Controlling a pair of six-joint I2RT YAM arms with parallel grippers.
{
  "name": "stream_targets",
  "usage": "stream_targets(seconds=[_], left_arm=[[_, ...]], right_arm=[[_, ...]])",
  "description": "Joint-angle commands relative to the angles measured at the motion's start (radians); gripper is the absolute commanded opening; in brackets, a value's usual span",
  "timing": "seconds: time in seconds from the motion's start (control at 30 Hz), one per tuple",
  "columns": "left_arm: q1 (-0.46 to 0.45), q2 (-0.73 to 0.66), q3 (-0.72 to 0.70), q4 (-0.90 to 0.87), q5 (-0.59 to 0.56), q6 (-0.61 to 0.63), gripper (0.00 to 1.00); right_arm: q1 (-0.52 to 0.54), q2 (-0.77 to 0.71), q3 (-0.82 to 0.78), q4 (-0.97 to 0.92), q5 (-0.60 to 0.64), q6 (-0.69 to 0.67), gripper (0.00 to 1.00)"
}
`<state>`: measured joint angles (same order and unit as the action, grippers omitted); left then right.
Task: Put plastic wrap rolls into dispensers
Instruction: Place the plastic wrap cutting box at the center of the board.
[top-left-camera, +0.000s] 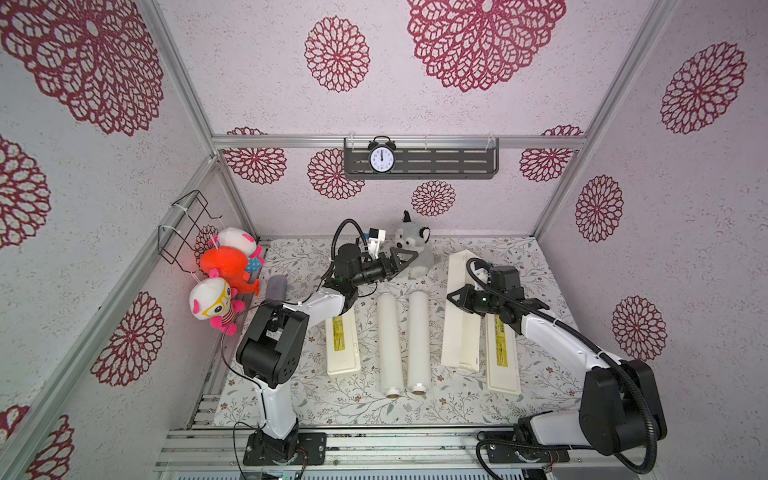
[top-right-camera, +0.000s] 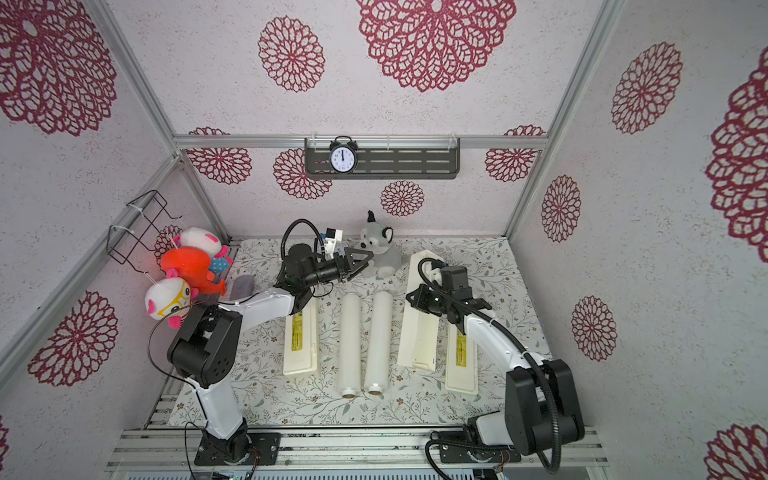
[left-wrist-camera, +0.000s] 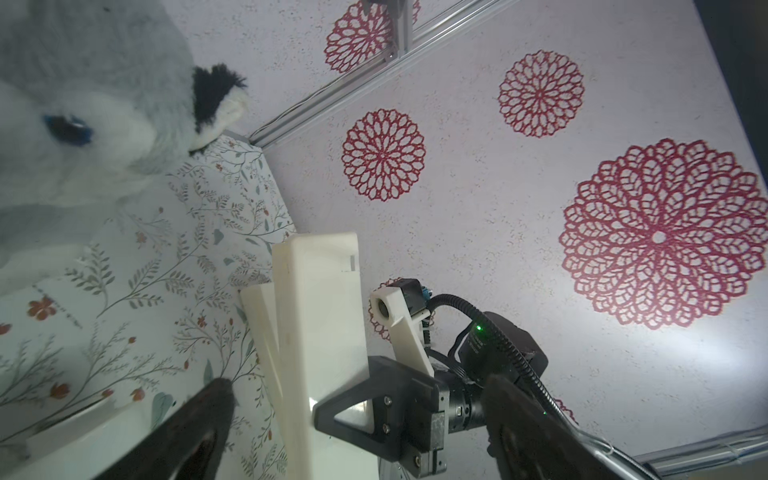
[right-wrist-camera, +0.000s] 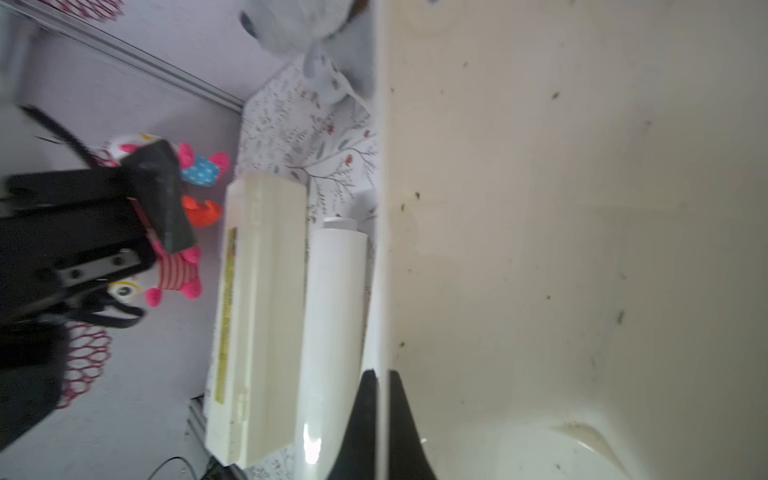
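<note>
Two white plastic wrap rolls (top-left-camera: 389, 345) (top-left-camera: 419, 340) lie side by side mid-mat, both free; one shows in the right wrist view (right-wrist-camera: 332, 332). Left of them lies a closed dispenser (top-left-camera: 343, 345) (right-wrist-camera: 257, 311) with its yellow label up. The right dispenser is open: its labelled half (top-left-camera: 503, 357) lies flat, and its plain half (top-left-camera: 459, 320) (left-wrist-camera: 320, 332) stands tilted up. My right gripper (top-left-camera: 451, 297) (right-wrist-camera: 382, 415) is shut on that half's thin wall. My left gripper (top-left-camera: 413, 259) (left-wrist-camera: 359, 384) hangs open and empty in front of the grey plush.
A grey plush (top-left-camera: 411, 249) sits at the back of the mat. Three bright plush toys (top-left-camera: 224, 282) hang on the left wall under a wire basket (top-left-camera: 187, 228). A grey fuzzy roll (top-left-camera: 276, 286) lies by the left arm. A clock (top-left-camera: 381, 160) stands on the back shelf.
</note>
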<state>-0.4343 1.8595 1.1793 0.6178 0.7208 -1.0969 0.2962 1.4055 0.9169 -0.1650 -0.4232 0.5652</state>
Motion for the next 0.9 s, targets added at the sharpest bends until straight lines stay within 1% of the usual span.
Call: stream_targets(seconds=[0.0,0.07,0.2,0.33,0.43,0.5,0.6,0.63,0.67,0.7,0.8,0.87], left_arm=[[-0.013,-0.048,0.02,-0.287,-0.076,0.159,0.98],[-0.022,-0.053,0.024,-0.364,-0.11,0.189,0.98],[-0.033,-0.051,0.005,-0.382,-0.126,0.198,0.98],[-0.045,-0.052,-0.004,-0.419,-0.15,0.221,0.99],[-0.046,-0.05,-0.01,-0.441,-0.164,0.224,0.99],[-0.046,-0.046,-0.016,-0.447,-0.173,0.221,0.99],[-0.047,-0.037,-0.016,-0.468,-0.186,0.215,1.0],[-0.048,-0.038,-0.016,-0.481,-0.195,0.215,1.0],[-0.05,-0.04,-0.016,-0.497,-0.202,0.22,1.0],[-0.053,-0.044,-0.017,-0.508,-0.212,0.226,1.0],[-0.068,-0.046,-0.004,-0.554,-0.237,0.23,1.0],[-0.091,-0.041,0.028,-0.652,-0.278,0.255,1.0]], right_arm=[[0.045,0.059,0.044,-0.164,0.208,-0.114,0.0],[0.067,0.099,0.052,-0.17,0.255,-0.114,0.0],[0.119,0.172,0.092,-0.174,0.322,-0.117,0.0],[0.151,0.239,0.127,-0.173,0.353,-0.12,0.0],[0.153,0.254,0.133,-0.146,0.331,-0.117,0.01],[0.153,0.265,0.145,-0.136,0.312,-0.118,0.07],[0.154,0.278,0.165,-0.158,0.313,-0.131,0.21],[0.153,0.268,0.165,-0.166,0.321,-0.135,0.31],[0.154,0.252,0.162,-0.171,0.334,-0.137,0.37],[0.153,0.235,0.16,-0.172,0.34,-0.14,0.4],[0.15,0.18,0.158,-0.184,0.337,-0.141,0.41],[0.143,0.138,0.151,-0.19,0.34,-0.139,0.41]])
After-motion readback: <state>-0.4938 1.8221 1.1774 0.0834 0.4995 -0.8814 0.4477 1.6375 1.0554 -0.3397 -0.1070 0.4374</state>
